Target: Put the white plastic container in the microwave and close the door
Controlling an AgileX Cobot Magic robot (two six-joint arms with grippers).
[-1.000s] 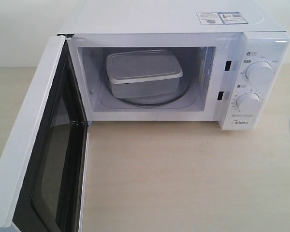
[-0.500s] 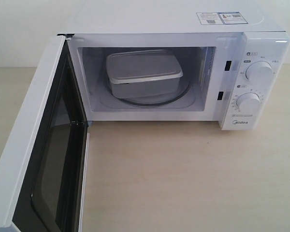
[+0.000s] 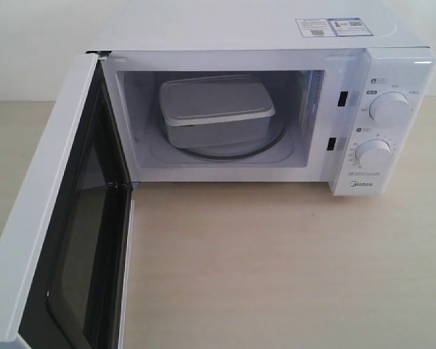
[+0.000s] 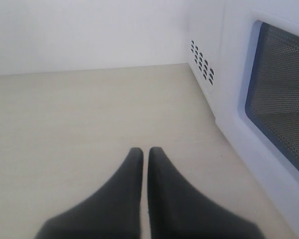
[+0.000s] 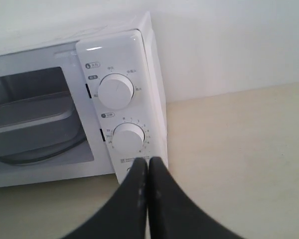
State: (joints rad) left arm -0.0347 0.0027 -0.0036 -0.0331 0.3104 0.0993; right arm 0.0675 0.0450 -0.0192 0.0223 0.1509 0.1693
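Inside, the shallow rectangular white plastic container (image 3: 216, 109) with its flat rimmed lid sits on the round glass turntable (image 3: 272, 138) in the cavity of the white boxy countertop microwave (image 3: 261, 33). The lid is on, so what the container holds cannot be told. The white side-hinged door (image 3: 47, 211) with its dark window stands wide open on the left, over the pale wooden table (image 3: 276, 269).

The exterior view shows neither gripper. The left wrist view shows the left gripper (image 4: 145, 152), its black fingers drawn together on nothing, beside the door's outer face and the side vent holes (image 4: 202, 62). The right wrist view shows the right gripper (image 5: 147, 160), fingers closed and empty, near the two round white dials (image 5: 117, 91).
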